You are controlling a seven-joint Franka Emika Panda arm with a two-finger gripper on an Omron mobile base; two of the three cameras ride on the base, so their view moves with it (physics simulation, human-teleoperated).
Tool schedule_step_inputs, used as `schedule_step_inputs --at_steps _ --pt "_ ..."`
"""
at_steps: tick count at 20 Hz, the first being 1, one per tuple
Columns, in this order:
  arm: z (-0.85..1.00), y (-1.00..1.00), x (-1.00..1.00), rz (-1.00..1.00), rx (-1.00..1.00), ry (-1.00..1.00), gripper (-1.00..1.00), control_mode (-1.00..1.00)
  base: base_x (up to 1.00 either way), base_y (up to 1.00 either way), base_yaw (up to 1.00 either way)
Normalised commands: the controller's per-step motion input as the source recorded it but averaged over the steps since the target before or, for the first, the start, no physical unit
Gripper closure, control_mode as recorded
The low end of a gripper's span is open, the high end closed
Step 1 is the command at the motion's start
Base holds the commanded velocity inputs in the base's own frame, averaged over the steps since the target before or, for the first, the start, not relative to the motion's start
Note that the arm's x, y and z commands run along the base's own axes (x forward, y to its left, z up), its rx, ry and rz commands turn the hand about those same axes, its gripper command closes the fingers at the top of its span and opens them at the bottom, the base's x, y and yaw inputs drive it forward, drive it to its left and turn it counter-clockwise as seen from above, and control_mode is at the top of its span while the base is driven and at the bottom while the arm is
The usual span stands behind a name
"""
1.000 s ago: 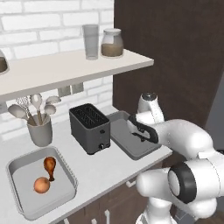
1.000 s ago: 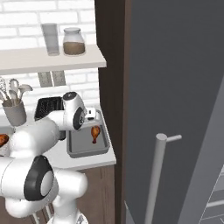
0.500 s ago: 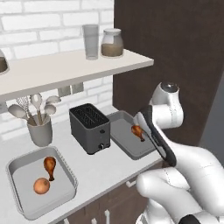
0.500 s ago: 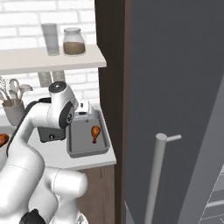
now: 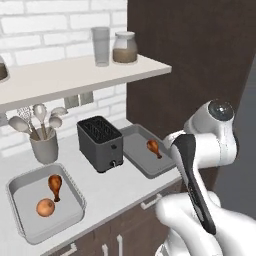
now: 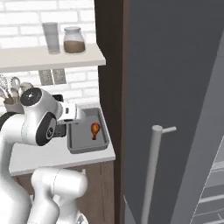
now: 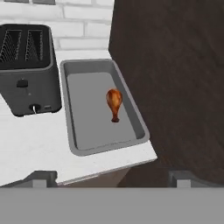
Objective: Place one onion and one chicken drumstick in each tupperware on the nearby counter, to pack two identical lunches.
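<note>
Tupperware (image 7: 100, 140) holding one drumstick (image 7: 114, 103) beside toaster (image 7: 27, 70), pale counter (image 5: 115, 187), brick wall, hand (image 7: 111, 177) spread, empty.

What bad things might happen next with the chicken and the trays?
1. The right tupperware holds a chicken drumstick but no onion, so the lunches may end up unequal; the left tupperware already has both.
2. That tray sits at the counter end beside the toaster, so a reaching arm might bump either.

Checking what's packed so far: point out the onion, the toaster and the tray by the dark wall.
onion (image 5: 45, 207), left base view, its middle.
toaster (image 7: 27, 68), hand view, top face.
tray by the dark wall (image 7: 94, 129), hand view, bare floor.
</note>
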Motion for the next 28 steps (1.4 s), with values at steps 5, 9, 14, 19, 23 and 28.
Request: schedule_step_inputs --at_steps 5,9,14,19,23,28 --pt "0.00 0.00 0.00 0.00 0.00 0.00 -1.00 1.00 -1.00 -0.09 -0.07" --pt "0.00 0.00 0.00 0.00 0.00 0.00 -1.00 1.00 -1.00 -0.24 -0.11" --pt "0.00 0.00 0.00 0.00 0.00 0.00 -1.00 1.00 -0.57 -0.52 -0.34" --pt "0.00 0.00 0.00 0.00 0.00 0.00 -1.00 1.00 -0.12 -0.89 -0.57" --pt "0.00 0.00 0.00 0.00 0.00 0.00 -1.00 1.00 -0.12 -0.85 -0.61" --pt "0.00 0.00 0.00 0.00 0.00 0.00 -1.00 1.00 0.12 -0.83 -0.46"
